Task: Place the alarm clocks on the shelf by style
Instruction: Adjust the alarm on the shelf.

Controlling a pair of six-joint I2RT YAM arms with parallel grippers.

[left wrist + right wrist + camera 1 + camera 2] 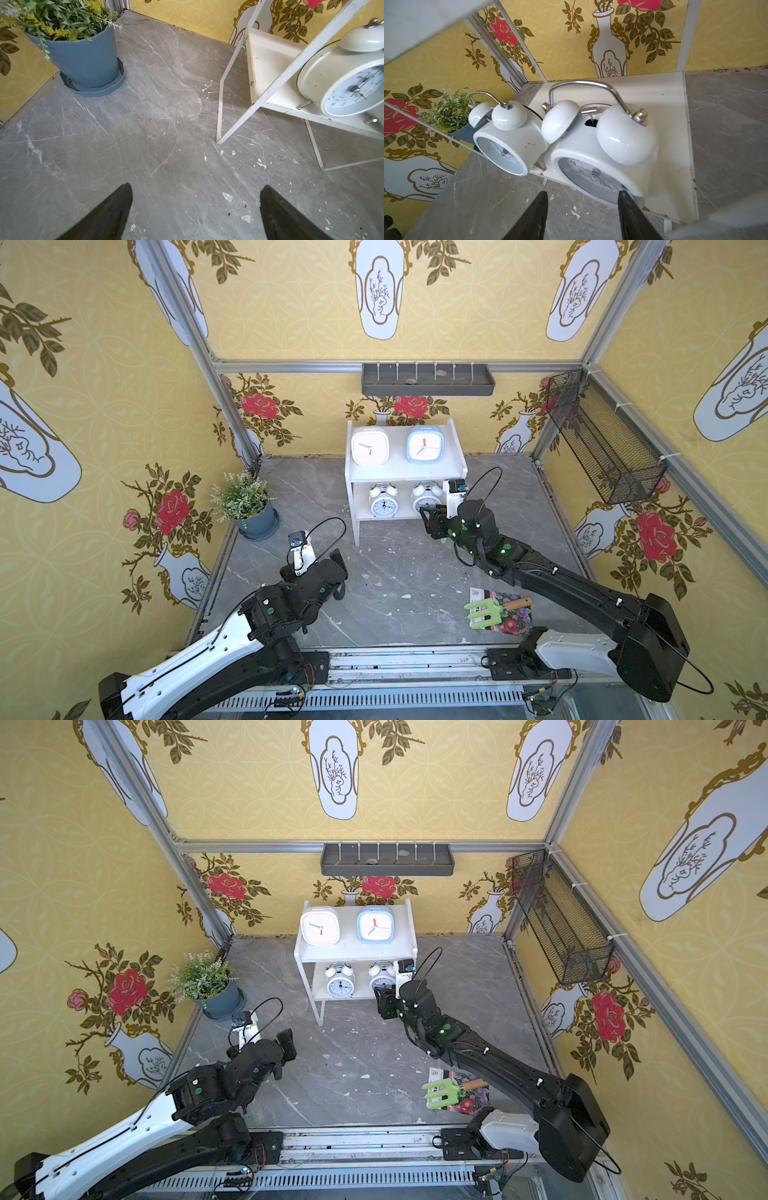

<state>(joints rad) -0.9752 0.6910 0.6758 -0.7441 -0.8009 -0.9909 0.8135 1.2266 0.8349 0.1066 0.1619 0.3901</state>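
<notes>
Risk, left twin-bell clock (508, 145): ahead of the right gripper (582, 192) and off to its left, near its twin but apart in both top views; likely shoved along the lower board if the neighbour gets nudged sideways.
Risk, right twin-bell clock (602, 149): directly ahead of the right gripper, set close to the board's front edge; could be dragged forward off the shelf (670, 124) if a finger snags the rim during a retreat, or turned crooked by any forward creep.
Risk, shelf: light frame on thin legs; may shift or rock if the right arm (540, 576) brushes the side panel close beside it.
Left gripper (196, 186): spread to full width and empty, only bare tabletop (145, 145) between the fingers; shelf leg ahead and off to its right, well apart.
Right gripper: roughly half open, nothing between the fingers; one fingertip (625, 199) overlaps the clock's lower front rim in the wrist view, contact impossible to tell.
White square clock (370, 446): on the upper board, above and beyond the right gripper, to its left.
Light blue square clock (424, 444): on the upper board, above and just beyond the right gripper.
Sorting: judged done by style, square pair above, twin-bell pair below; only a clean withdrawal left.
</notes>
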